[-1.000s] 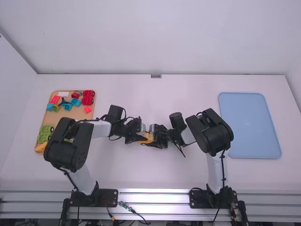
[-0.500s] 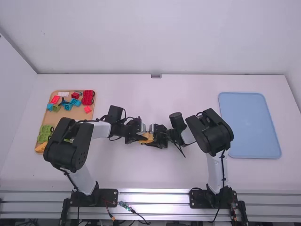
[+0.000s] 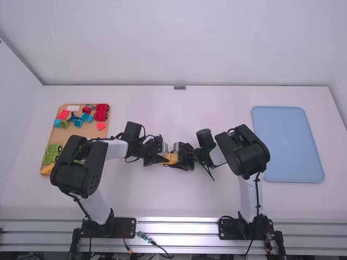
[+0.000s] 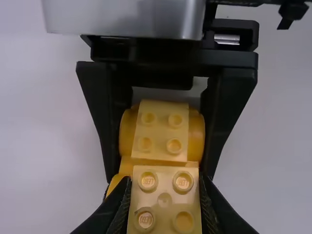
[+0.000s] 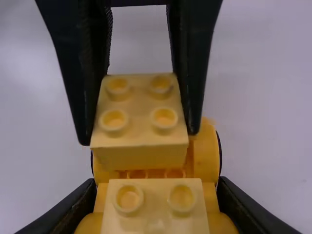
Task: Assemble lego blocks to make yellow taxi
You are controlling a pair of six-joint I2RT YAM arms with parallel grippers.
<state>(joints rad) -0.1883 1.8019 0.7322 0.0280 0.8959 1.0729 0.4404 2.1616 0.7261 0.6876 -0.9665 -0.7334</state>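
Observation:
Left gripper [image 3: 159, 157] and right gripper [image 3: 183, 157] meet tip to tip mid-table, with yellow blocks [image 3: 171, 158] between them. In the left wrist view, my left gripper [image 4: 165, 207] is shut on a yellow four-stud brick [image 4: 165, 201]. Past it, the right gripper's fingers clasp a yellow wheeled base, a second yellow brick [image 4: 161, 129] on its far end. The right wrist view has that second brick [image 5: 156, 209] between the fingers of my right gripper [image 5: 155, 217], shut on the base [image 5: 205, 156]. The left gripper's brick [image 5: 139, 114] stands over the base's other end; whether they touch I cannot tell.
A tan tray [image 3: 80, 142] at the left holds red, blue and green blocks and an orange-yellow piece [image 3: 47, 169], partly behind the left arm. A flat blue tray [image 3: 287, 146] lies at the right, beyond the right arm's elbow.
The right arm and its gripper have shifted very slightly to the right. The left arm stays as it was, and both grips look the same.

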